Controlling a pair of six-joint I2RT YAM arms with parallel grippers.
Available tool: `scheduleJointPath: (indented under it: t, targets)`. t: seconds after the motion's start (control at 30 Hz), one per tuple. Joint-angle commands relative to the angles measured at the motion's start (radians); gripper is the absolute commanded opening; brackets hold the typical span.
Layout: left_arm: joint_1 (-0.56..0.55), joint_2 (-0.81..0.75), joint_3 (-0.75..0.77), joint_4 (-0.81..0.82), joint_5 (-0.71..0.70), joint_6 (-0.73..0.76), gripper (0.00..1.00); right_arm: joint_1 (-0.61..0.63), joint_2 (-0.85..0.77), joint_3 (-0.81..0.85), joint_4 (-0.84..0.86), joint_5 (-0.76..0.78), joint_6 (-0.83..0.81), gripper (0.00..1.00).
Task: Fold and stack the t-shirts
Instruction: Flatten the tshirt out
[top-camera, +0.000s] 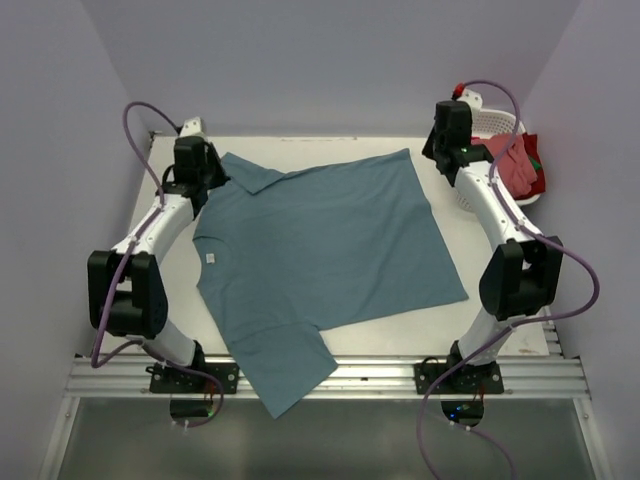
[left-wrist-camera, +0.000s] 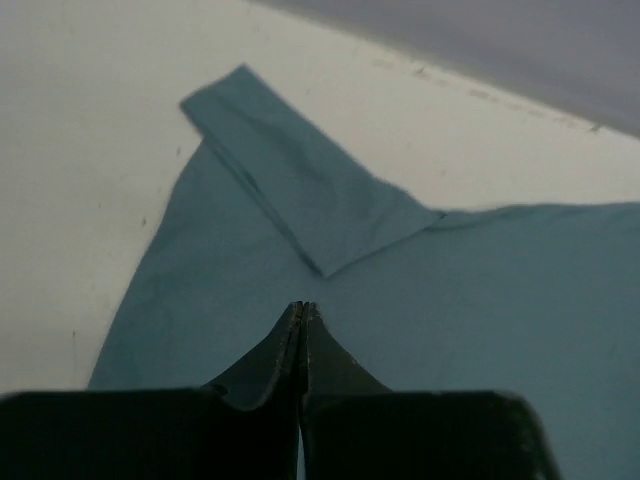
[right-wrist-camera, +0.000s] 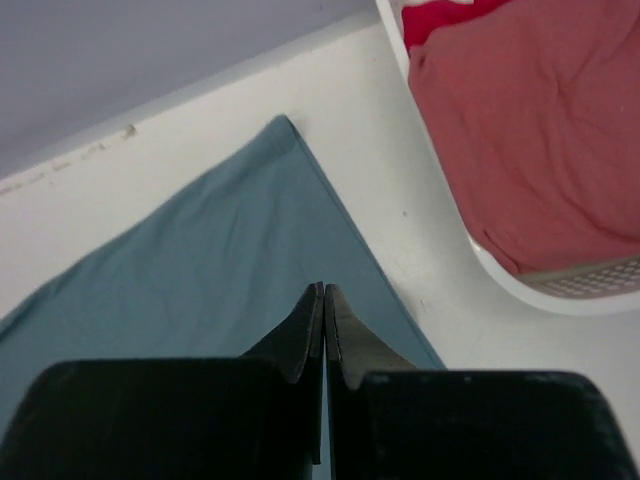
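A dusty teal t-shirt (top-camera: 330, 240) lies spread flat across the white tabletop (top-camera: 410, 335). Its near sleeve (top-camera: 285, 375) spills over the front edge onto the metal rail (top-camera: 350, 378) between the two arm bases. A small white neck label (top-camera: 211, 258) shows toward the shirt's left side, and the hem lies to the right.

Farther back, the other sleeve (left-wrist-camera: 300, 190) is folded over onto the shirt's body, just ahead of the left pincer (left-wrist-camera: 303, 310). That pincer hangs over the cloth with its fingers pressed together — no fabric shows between them. The tips do not touch the shirt.

At the shirt's far right corner the right pincer (right-wrist-camera: 323, 292) is likewise clenched, tips over the hem edge, nothing seen in its grip.

Beyond it, at the tabletop's far right, a white slotted basket (right-wrist-camera: 500, 275) holds a bunched salmon pink-red t-shirt (right-wrist-camera: 530, 140) beside a scrap of brighter red cloth (right-wrist-camera: 440, 15) — the basket near the teal corner, not touching it.
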Motion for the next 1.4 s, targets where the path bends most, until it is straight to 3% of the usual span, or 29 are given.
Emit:
scheduleJointPath:
  t: [0.0,0.33,0.7,0.87,1.07,1.37]
  targets:
    - [0.007,0.067,-0.068,-0.077,-0.036,-0.023,0.00,0.001,0.013,-0.074,-0.075,-0.072,0.007,0.00]
    - [0.007,0.242,-0.015,-0.071,-0.083,-0.052,0.00,0.002,0.120,-0.090,-0.095,-0.200,-0.004,0.00]
    - [0.007,0.385,0.010,-0.077,-0.103,-0.074,0.00,0.002,0.418,0.120,-0.208,-0.293,-0.024,0.00]
    - [0.009,0.445,0.033,-0.077,-0.102,-0.069,0.00,0.002,0.474,0.165,-0.227,-0.303,-0.024,0.00]
    - [0.016,0.568,0.160,-0.120,-0.097,-0.058,0.00,0.002,0.573,0.283,-0.291,-0.273,-0.030,0.00]
    - [0.038,0.742,0.474,-0.232,-0.056,-0.029,0.00,-0.021,0.760,0.533,-0.383,-0.227,0.028,0.00]
